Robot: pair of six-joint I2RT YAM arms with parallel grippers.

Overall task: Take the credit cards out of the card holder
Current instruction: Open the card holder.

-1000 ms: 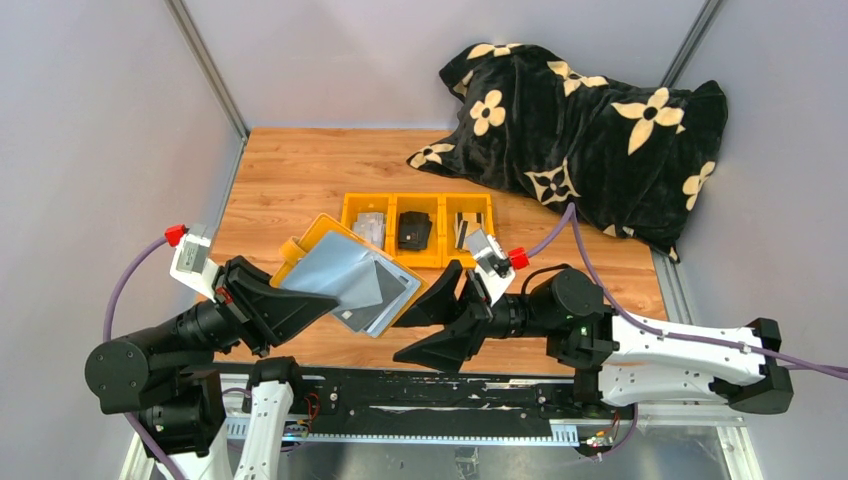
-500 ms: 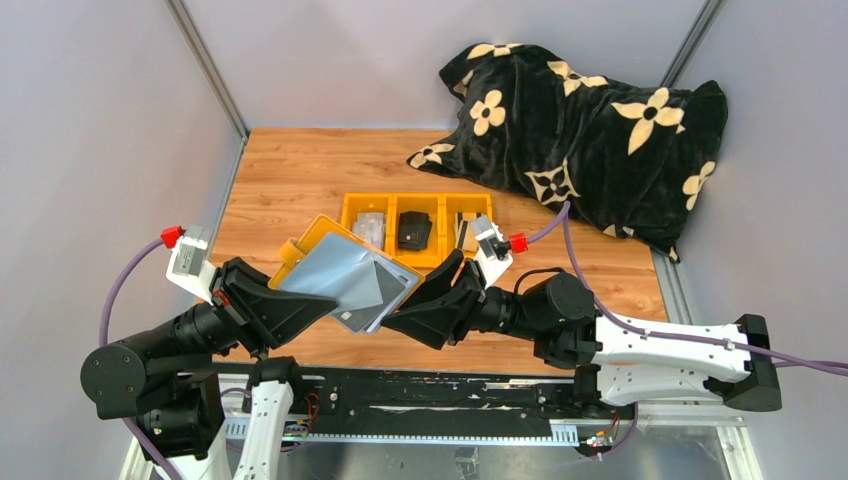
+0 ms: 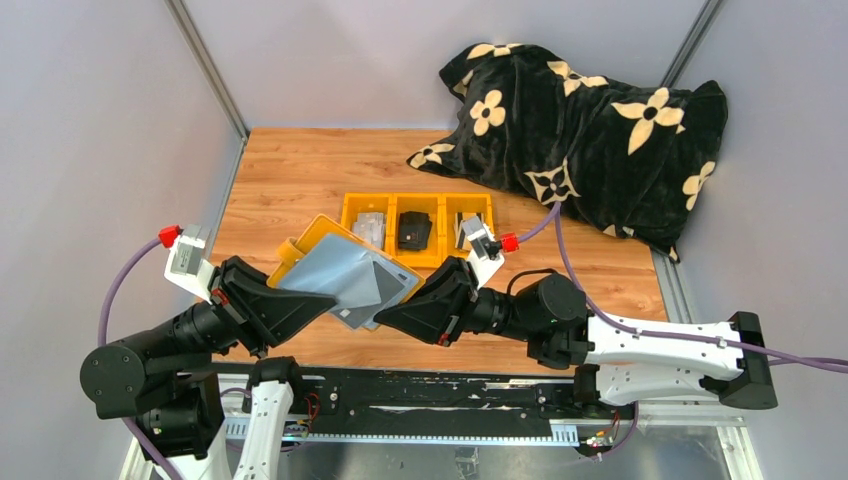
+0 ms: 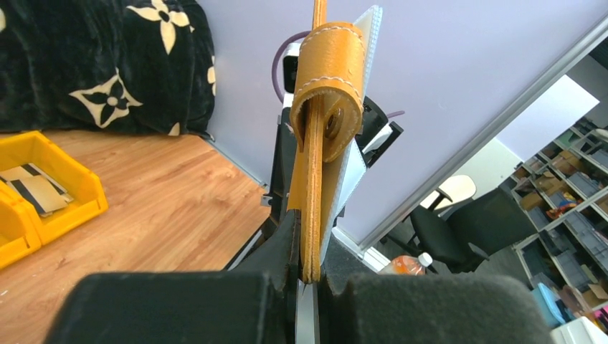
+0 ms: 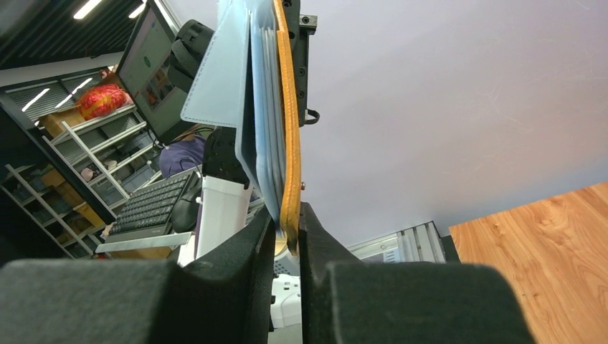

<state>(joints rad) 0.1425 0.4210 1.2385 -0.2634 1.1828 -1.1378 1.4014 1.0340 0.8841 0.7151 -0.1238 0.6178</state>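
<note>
The mustard-yellow card holder [image 3: 340,275] hangs open in the air above the table's near edge, its grey-blue inner faces turned up. My left gripper [image 3: 322,300] is shut on its left side, and the left wrist view shows the yellow leather [image 4: 326,93] pinched between the fingers. My right gripper [image 3: 385,312] is shut on the right edge. In the right wrist view the yellow cover and grey-blue leaves [image 5: 287,143] stand between the pads. Pale credit cards [image 3: 370,226] lie in the tray's left compartment, and more cards [image 4: 36,190] with a black stripe in another.
A yellow three-compartment tray [image 3: 440,198] sits mid-table behind the holder, with a loose stack of black cards in its middle compartment. A black flower-patterned cushion [image 3: 590,130] fills the back right corner. Metal frame posts stand at the table's far corners.
My right gripper has moved left up to the holder and its jaws have closed from wide open onto the right edge. The left gripper has kept its grip, nearly still.
</note>
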